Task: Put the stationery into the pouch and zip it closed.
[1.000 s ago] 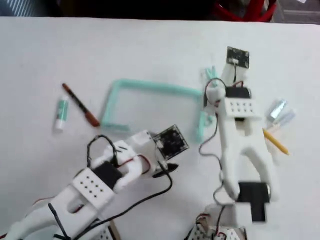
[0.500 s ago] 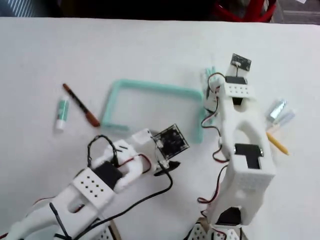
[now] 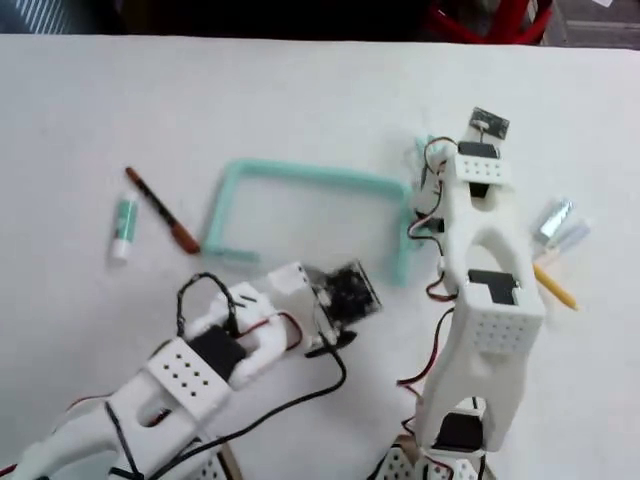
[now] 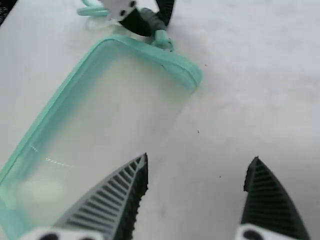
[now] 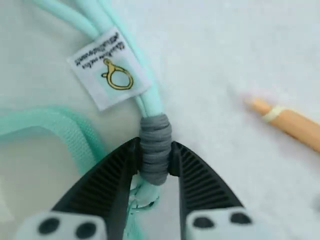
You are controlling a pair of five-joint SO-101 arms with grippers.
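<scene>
The clear pouch (image 3: 300,215) with mint trim lies flat mid-table. My right gripper (image 5: 155,146) is shut on the grey sleeve (image 5: 155,165) of the pouch's mint cord, beside a white tag (image 5: 109,70), at the pouch's right end (image 3: 427,180). Low at the pouch's near right corner, my left gripper (image 4: 197,172) is open with nothing between its fingers; it is also in the high view (image 3: 343,318). A glue stick (image 3: 122,228) and a brown pen (image 3: 160,210) lie left of the pouch. Right of the right arm lie a yellow pencil (image 3: 551,283) and a clear item (image 3: 558,225).
The right arm's white body (image 3: 480,300) stretches over the table's right side, next to the pencil (image 5: 290,125). Cables trail near the front edge (image 3: 300,400). Bare tabletop (image 3: 300,100) lies beyond the pouch, toward the far edge.
The right arm has changed its pose, and its gripper has stayed in about the same spot at the pouch's cord. The left gripper has barely moved.
</scene>
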